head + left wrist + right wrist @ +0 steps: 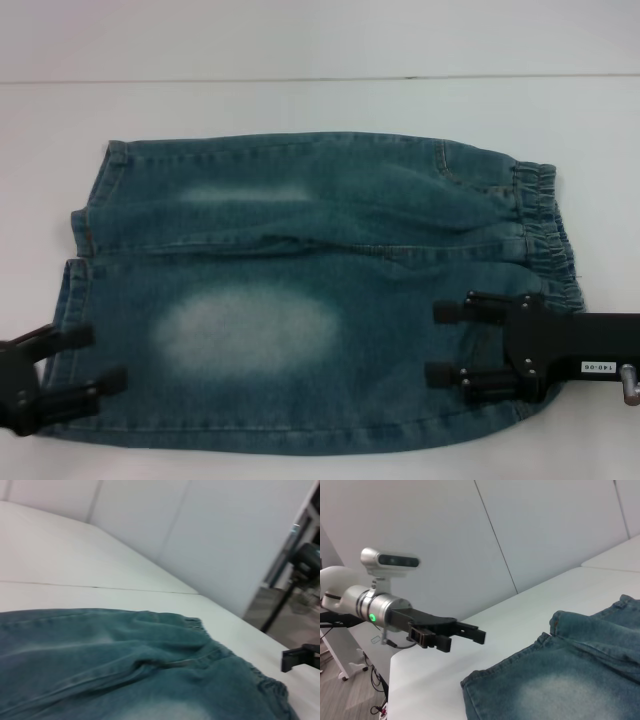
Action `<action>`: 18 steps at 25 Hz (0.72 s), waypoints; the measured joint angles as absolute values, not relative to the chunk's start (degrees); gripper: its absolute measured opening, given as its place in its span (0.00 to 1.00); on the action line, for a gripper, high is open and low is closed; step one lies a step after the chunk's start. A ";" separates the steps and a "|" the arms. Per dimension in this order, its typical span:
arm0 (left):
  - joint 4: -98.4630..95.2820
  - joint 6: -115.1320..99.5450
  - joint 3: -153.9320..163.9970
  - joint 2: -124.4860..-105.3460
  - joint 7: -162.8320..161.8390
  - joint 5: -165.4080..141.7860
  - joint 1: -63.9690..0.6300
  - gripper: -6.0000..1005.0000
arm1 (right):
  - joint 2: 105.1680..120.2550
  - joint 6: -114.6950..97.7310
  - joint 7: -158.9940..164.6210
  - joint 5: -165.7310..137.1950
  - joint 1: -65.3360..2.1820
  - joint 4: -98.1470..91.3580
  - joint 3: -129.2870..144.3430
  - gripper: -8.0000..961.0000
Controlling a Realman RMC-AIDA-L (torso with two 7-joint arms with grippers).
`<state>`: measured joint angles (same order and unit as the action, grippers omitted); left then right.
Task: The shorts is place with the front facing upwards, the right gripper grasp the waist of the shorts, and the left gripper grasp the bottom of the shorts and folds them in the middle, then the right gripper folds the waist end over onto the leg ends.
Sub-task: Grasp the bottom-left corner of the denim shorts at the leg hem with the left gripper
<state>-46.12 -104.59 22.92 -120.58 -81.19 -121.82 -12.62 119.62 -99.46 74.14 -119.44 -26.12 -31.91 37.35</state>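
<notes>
Blue denim shorts lie flat on the white table, elastic waist to the right and leg ends to the left. My right gripper is open over the near corner of the waist, its fingers pointing left across the fabric. My left gripper is open over the near leg's hem at the lower left. The left wrist view shows the shorts and a tip of the right gripper farther off. The right wrist view shows the leg ends and the left gripper above the table's edge.
A seam in the table top runs across behind the shorts. Bare white table lies beyond and to both sides of the shorts. A tripod stand and a white wall are off the table.
</notes>
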 joint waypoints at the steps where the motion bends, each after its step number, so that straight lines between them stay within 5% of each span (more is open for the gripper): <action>1: -47.04 -105.13 21.98 -120.45 -81.83 -121.85 -11.70 0.93 | 119.62 -99.47 74.13 -119.44 -26.14 -31.91 37.35 0.95; 18: -49.64 -102.20 14.58 -119.51 -87.46 -135.35 -10.90 0.93 | 119.53 -99.28 74.11 -119.41 -26.13 -31.96 37.35 0.95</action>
